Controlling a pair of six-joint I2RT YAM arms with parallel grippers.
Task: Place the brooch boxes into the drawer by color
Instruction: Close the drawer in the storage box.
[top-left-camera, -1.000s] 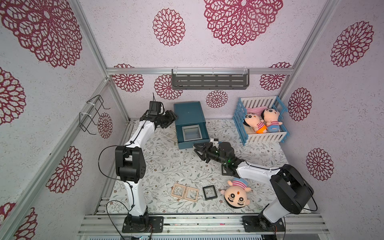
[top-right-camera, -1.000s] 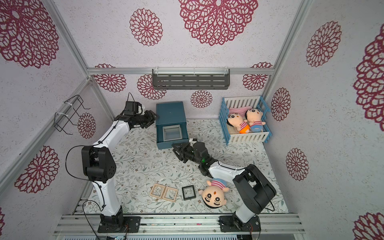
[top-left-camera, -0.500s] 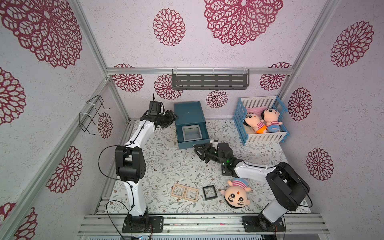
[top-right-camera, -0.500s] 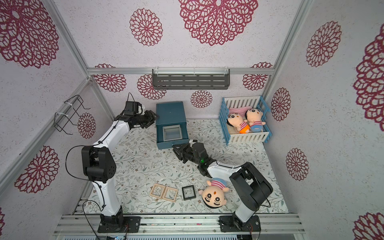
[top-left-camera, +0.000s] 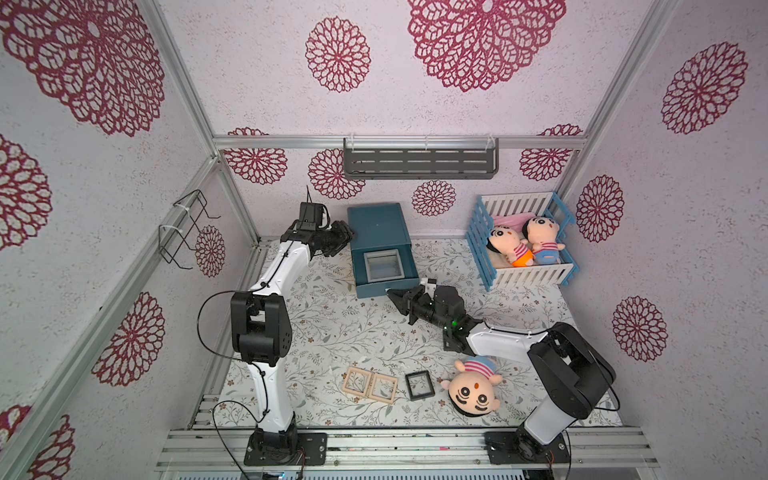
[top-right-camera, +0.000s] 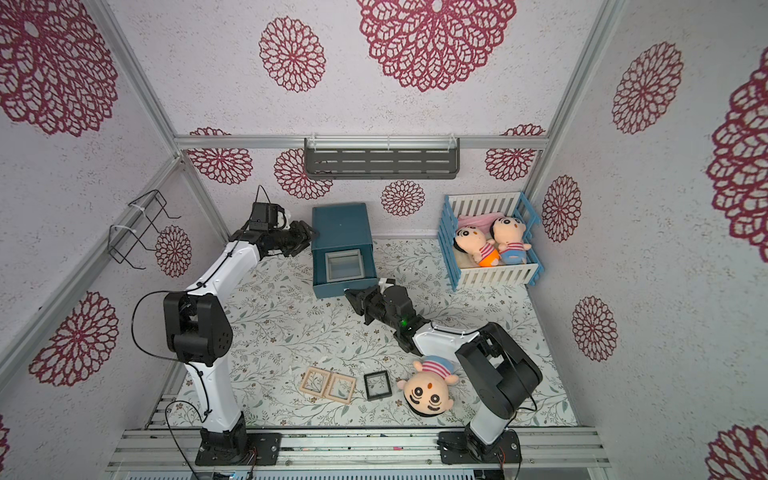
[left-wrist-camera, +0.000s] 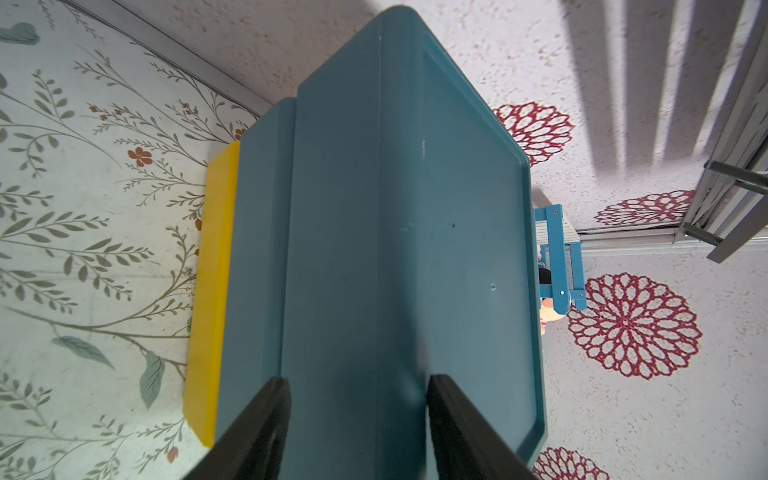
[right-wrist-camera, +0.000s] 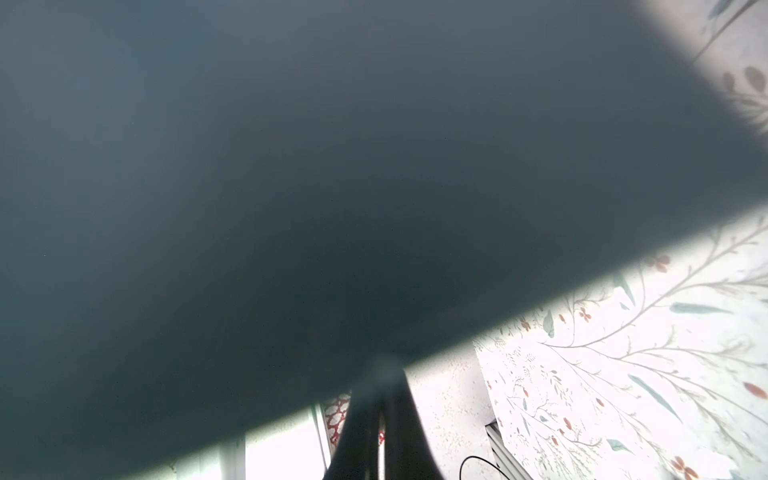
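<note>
The teal cabinet (top-left-camera: 376, 224) stands at the back with its top drawer (top-left-camera: 374, 289) pulled out. A grey brooch box (top-left-camera: 383, 266) lies inside it. Two wood-coloured brooch boxes (top-left-camera: 356, 380) (top-left-camera: 384, 387) and a black one (top-left-camera: 419, 385) lie near the front edge, seen in both top views. My right gripper (top-left-camera: 390, 294) is shut, holds nothing, and its tip is at the drawer's front right corner. In the right wrist view the gripper (right-wrist-camera: 380, 382) meets a blurred teal face. My left gripper (left-wrist-camera: 357, 386) is open against the cabinet's left side.
A plush doll head (top-left-camera: 473, 392) lies just right of the black box, under my right arm. A blue and white crib (top-left-camera: 523, 276) with two dolls stands at the back right. A grey shelf (top-left-camera: 419, 164) hangs above the cabinet. A yellow panel (left-wrist-camera: 212, 291) shows at the cabinet's foot.
The right gripper's jaws have closed together in front of the drawer. The left arm and the boxes have not moved.
</note>
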